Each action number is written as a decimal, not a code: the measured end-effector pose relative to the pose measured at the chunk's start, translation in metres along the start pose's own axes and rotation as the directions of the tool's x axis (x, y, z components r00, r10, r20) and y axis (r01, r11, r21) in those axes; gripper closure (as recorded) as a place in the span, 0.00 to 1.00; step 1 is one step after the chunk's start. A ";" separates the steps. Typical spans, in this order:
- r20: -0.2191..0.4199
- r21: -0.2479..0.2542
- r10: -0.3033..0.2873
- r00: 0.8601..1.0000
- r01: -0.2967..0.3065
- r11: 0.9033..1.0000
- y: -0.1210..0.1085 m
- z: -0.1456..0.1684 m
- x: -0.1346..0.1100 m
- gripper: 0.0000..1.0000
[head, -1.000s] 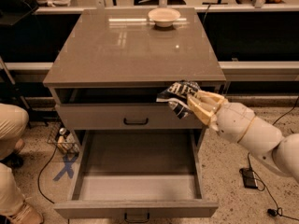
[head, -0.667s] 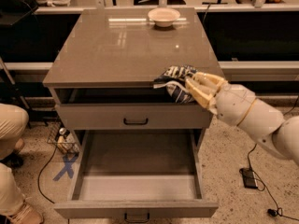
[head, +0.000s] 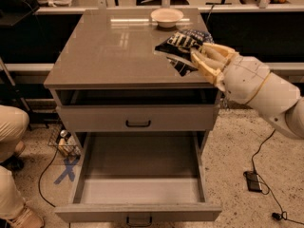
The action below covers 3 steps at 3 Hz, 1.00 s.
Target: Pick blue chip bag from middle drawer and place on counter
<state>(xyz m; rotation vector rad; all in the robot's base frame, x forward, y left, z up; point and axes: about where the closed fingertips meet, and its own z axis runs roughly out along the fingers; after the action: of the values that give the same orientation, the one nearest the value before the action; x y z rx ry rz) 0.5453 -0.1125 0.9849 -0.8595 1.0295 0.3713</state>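
Observation:
The blue chip bag, dark and crinkled with white lettering, is held over the right side of the counter, just in front of the cream bowl. My gripper comes in from the right and its cream fingers are shut on the bag's near edge. Whether the bag touches the counter I cannot tell. The middle drawer stands pulled out below, its grey floor bare.
A cream bowl sits at the counter's back edge, close behind the bag. A closed drawer front with a black handle is above the open drawer. A person's legs are at the left. A black box and cables lie on the floor to the right.
My gripper has carried the bag up from beside the counter's front right edge and back over the counter top, toward the bowl.

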 end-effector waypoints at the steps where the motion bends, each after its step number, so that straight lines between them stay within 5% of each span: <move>1: -0.029 -0.009 -0.042 0.999 0.042 0.999 -0.005 0.021 -0.006 1.00; 3: -0.184 -0.012 -0.101 0.978 0.101 0.995 -0.016 0.076 0.016 1.00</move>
<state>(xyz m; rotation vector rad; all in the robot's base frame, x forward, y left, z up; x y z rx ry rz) 0.6081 -0.0656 0.9965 -0.9583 1.1508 0.2096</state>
